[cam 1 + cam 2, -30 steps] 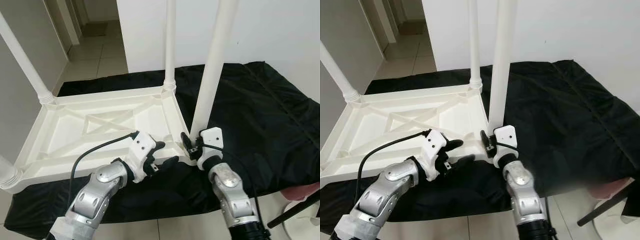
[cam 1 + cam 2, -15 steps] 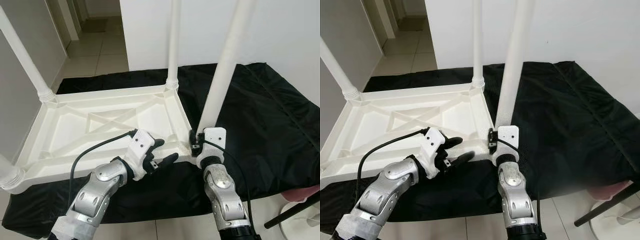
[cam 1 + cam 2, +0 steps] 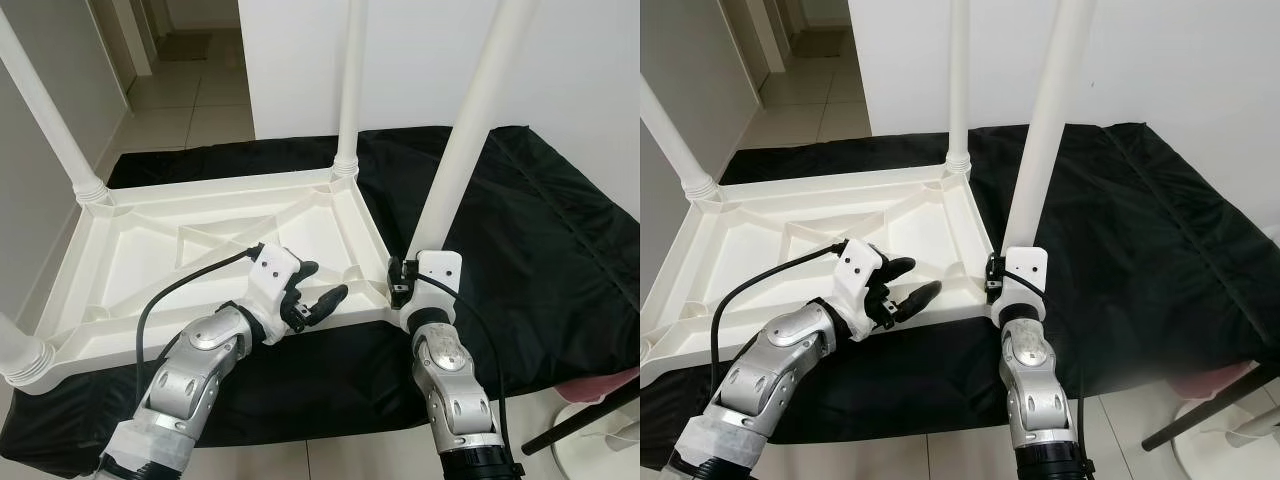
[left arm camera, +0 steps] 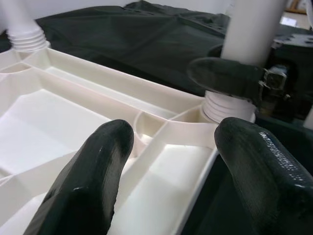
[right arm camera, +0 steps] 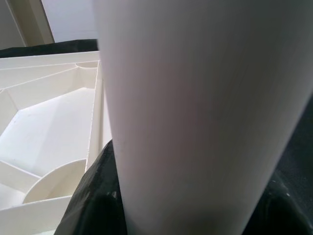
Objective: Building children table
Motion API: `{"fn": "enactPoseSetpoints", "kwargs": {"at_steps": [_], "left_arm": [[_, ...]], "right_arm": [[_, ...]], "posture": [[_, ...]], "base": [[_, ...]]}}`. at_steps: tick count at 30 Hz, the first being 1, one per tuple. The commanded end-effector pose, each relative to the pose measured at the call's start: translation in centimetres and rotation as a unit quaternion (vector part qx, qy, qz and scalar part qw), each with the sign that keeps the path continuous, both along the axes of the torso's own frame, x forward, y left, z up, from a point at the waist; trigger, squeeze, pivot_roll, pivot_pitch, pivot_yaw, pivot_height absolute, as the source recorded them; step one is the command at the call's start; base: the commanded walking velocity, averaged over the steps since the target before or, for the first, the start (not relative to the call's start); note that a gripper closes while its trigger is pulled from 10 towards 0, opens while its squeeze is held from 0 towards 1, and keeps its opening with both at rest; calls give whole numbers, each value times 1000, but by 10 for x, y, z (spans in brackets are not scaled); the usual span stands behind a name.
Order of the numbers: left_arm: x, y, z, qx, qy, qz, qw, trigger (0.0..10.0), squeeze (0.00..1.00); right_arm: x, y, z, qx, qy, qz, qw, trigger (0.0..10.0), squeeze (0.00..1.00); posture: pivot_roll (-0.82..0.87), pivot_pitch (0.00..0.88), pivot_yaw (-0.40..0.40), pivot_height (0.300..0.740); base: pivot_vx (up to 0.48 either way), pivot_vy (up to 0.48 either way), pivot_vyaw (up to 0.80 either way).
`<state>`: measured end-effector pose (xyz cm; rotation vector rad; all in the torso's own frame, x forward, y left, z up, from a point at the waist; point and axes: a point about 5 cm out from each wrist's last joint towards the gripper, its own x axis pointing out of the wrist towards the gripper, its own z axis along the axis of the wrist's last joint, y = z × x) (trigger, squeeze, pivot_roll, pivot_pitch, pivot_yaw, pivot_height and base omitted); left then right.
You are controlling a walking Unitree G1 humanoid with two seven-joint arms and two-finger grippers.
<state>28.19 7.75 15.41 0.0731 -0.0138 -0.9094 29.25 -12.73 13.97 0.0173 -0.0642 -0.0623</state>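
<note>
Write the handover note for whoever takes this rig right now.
Right pincer: shut on the near-right table leg, low down, just above its corner socket.
Left pincer: open, empty, over the near rim of the upturned tabletop, beside that corner.
The tabletop lies underside up on the black cloth.
Done: legs stand in the other three corners.
Left: I cannot tell if the held leg is fully seated; check it, release, then turn the table upright.
</note>
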Motion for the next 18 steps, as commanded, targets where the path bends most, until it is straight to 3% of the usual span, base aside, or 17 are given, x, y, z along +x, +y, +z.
{"fn": "enactPoseSetpoints", "kwargs": {"at_steps": [1, 2, 3, 14, 15, 18], "left_arm": [[-1, -7, 2, 7, -8, -29, 1000, 10000, 0], [-1, -7, 2, 7, -8, -29, 1000, 10000, 0], [-3, -11, 4, 5, -11, -44, 999, 10000, 0], [1, -18, 13, 4, -24, -51, 998, 10000, 0], [1, -18, 13, 9, -26, -52, 998, 10000, 0], [2, -17, 11, 14, -25, -47, 998, 10000, 0]], "right_arm": [[3, 4, 10, 34, -25, 18, 999, 10000, 192], [3, 4, 10, 34, -25, 18, 999, 10000, 192], [3, 5, 12, 36, -32, 28, 998, 10000, 1000], [3, -1, 10, 21, -29, 48, 998, 10000, 961], [4, -3, 10, 19, -28, 49, 998, 10000, 0], [6, -13, 11, 15, -33, 61, 997, 10000, 0]], "posture": [[-21, 0, -5, 740], [-21, 0, -5, 740], [-21, 0, -5, 740], [-11, 0, -16, 740], [-11, 0, -16, 740], [-5, 0, -16, 740]], "base": [[0, 0, 0], [0, 0, 0], [0, 0, 0], [0, 0, 0], [0, 0, 0], [0, 0, 0]]}}
